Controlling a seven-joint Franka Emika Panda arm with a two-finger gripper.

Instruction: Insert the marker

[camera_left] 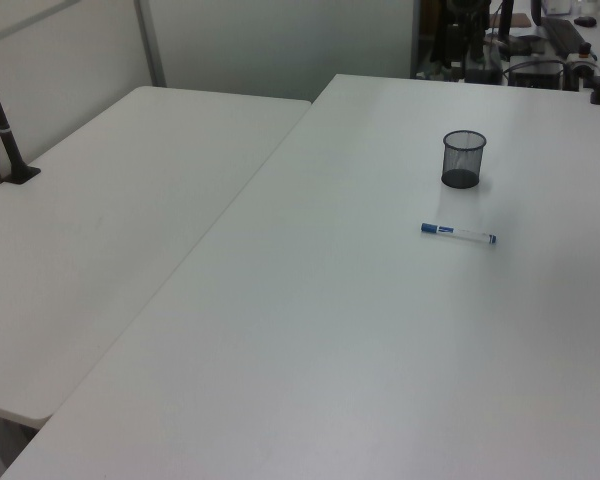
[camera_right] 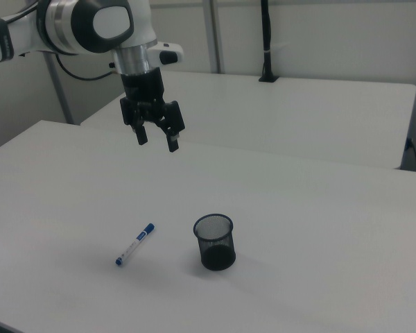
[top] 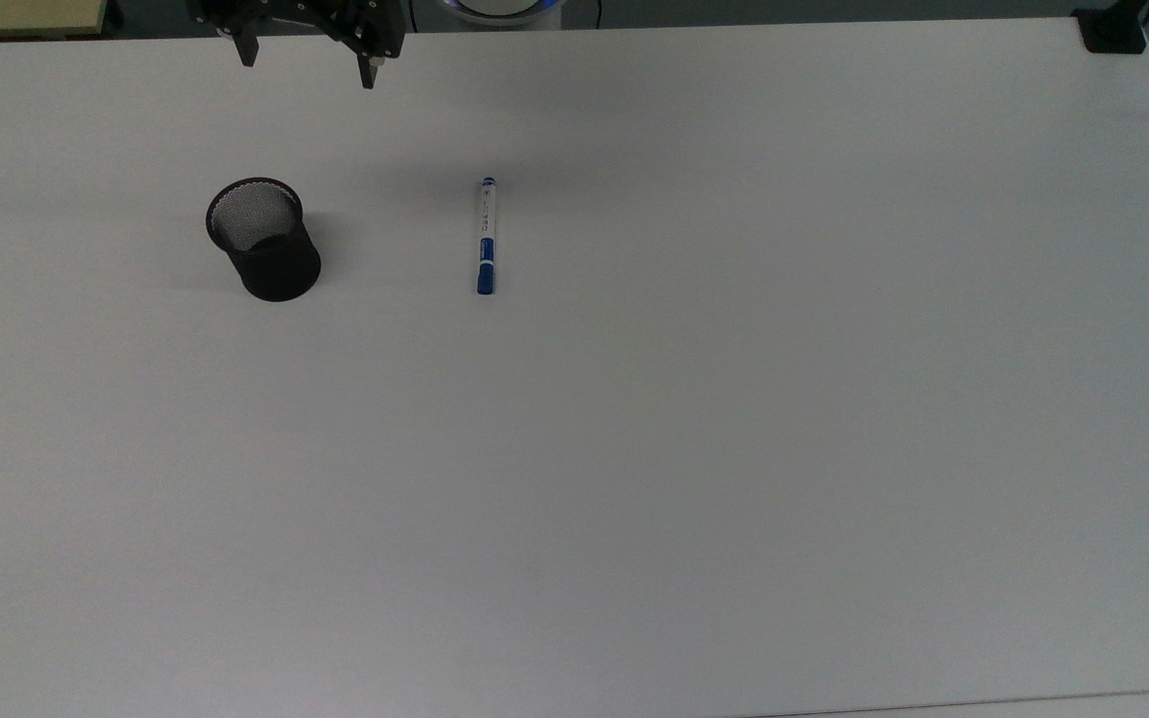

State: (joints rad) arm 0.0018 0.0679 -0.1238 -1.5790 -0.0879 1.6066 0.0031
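The marker (top: 486, 236), white with a blue cap and blue tail, lies flat on the white table (top: 694, 399); it also shows as marker (camera_left: 458, 233) and marker (camera_right: 135, 244). A black mesh cup (top: 264, 239) stands upright to the top view's left of it, seen too as cup (camera_left: 463, 158) and cup (camera_right: 215, 241). My gripper (top: 303, 62) hangs open and empty at the table's far edge, well above the surface, as gripper (camera_right: 157, 139) shows. It is apart from both marker and cup.
A second white table (camera_left: 110, 220) adjoins on the left view's left. A black camera post (camera_right: 266, 41) stands on it. A black clamp (top: 1113, 30) sits at the top view's far right corner. Equipment (camera_left: 540, 40) crowds the left view's far end.
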